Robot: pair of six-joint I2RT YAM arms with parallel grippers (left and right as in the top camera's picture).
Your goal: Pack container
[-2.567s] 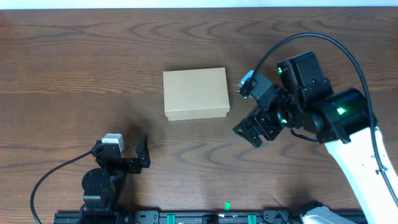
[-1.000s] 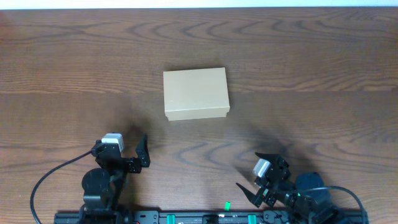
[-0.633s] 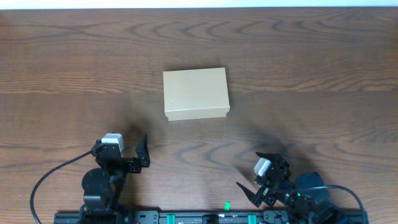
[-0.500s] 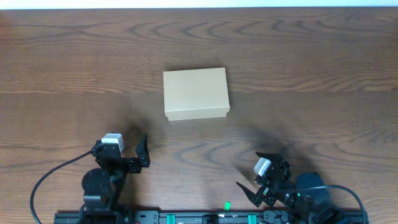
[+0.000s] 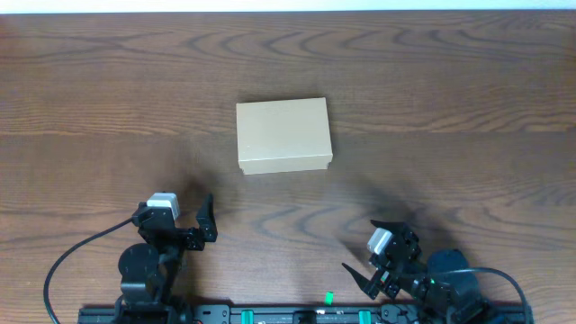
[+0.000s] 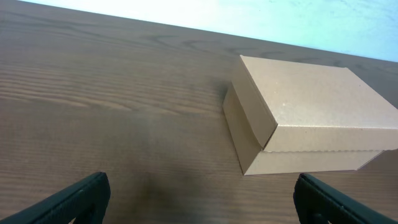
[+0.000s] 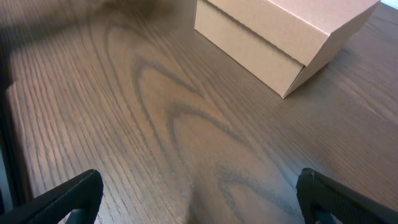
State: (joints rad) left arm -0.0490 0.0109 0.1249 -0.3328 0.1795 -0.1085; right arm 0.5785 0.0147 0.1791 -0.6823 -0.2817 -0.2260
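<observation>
Overhead downward, wrists low; shared container [image 5: 283, 135]

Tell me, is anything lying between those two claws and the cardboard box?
Nothing visible does. Only wooden table lies between the cardboard box and the left claw or the right claw, both open and empty.

Container [image 5: 283, 135] lid shut, inside hidden. R wrist view clips its far end. Fingertips [image 6: 74, 199] clipped at bottom, both wrist views. Green speck [image 5: 329, 295] at table's near edge: can't ID.

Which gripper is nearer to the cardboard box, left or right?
Left, by a little. The left gripper rests nearside and left of the cardboard box; the right gripper rests nearside and right, farther away.
</observation>
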